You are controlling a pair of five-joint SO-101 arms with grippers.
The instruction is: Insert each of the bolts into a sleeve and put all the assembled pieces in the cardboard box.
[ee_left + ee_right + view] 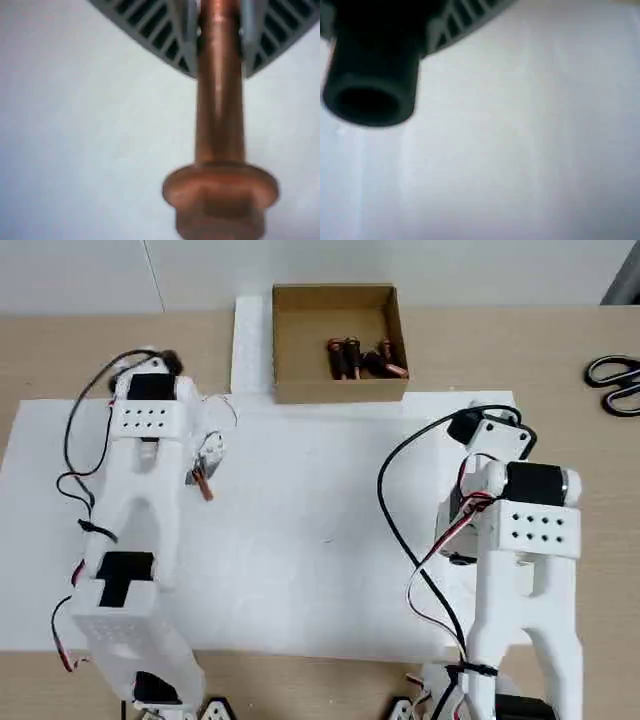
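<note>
The left hand [205, 478] pinched a copper bolt [220, 125] by its shank, head outward, over the white sheet [320, 540] at the left of the high view. The right hand [380, 25] seemed to clamp a black sleeve [370, 87] with its open bore showing, though its fingers were blurred. With finished pieces [365, 358] already in the box [295, 340] at top centre, a good mating would likely mean meeting mid-sheet, setting shank and bore on one axis first, then sliding in slowly with both grips firm so nothing tilted or slipped.
</note>
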